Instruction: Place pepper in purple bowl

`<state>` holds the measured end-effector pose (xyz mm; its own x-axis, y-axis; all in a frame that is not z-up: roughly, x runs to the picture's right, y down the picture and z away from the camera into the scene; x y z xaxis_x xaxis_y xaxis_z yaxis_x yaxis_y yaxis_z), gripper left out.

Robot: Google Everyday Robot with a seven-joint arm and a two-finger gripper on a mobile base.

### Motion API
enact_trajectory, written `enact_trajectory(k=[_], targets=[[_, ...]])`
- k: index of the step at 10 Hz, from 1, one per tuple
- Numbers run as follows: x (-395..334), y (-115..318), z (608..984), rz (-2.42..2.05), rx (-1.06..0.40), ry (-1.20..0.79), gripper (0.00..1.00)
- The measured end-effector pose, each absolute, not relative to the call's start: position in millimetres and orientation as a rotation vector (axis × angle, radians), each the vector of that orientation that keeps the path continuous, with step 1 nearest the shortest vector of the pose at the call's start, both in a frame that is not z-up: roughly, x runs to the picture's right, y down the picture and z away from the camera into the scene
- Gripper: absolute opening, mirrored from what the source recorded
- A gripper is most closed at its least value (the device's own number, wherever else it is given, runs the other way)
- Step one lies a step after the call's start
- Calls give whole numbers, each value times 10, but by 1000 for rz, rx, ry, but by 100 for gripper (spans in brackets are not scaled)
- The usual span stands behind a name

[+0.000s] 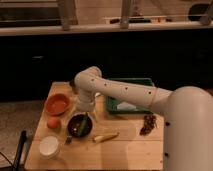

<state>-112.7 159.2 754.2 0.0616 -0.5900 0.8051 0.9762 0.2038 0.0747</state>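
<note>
The purple bowl (80, 125), small, round and almost black, sits on the wooden table (125, 150) left of centre. A slim green shape, the pepper (79, 129), shows inside the bowl. My gripper (87, 118) hangs from the white arm right over the bowl's far right rim. I cannot tell whether it is touching the pepper.
An orange-red bowl (57, 104) stands behind the purple bowl to the left, with an orange fruit (53, 122) beside it. A white bowl (49, 146) sits near the front left. A pale yellow item (106, 136), a reddish-brown cluster (148, 124) and a green tray (131, 94) lie to the right.
</note>
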Motion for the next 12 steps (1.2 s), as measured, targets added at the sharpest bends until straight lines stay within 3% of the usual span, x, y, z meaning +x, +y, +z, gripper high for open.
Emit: enact_trajectory(k=[12], targets=[[-1127,1592,7542,-1291,-582,-835,80]])
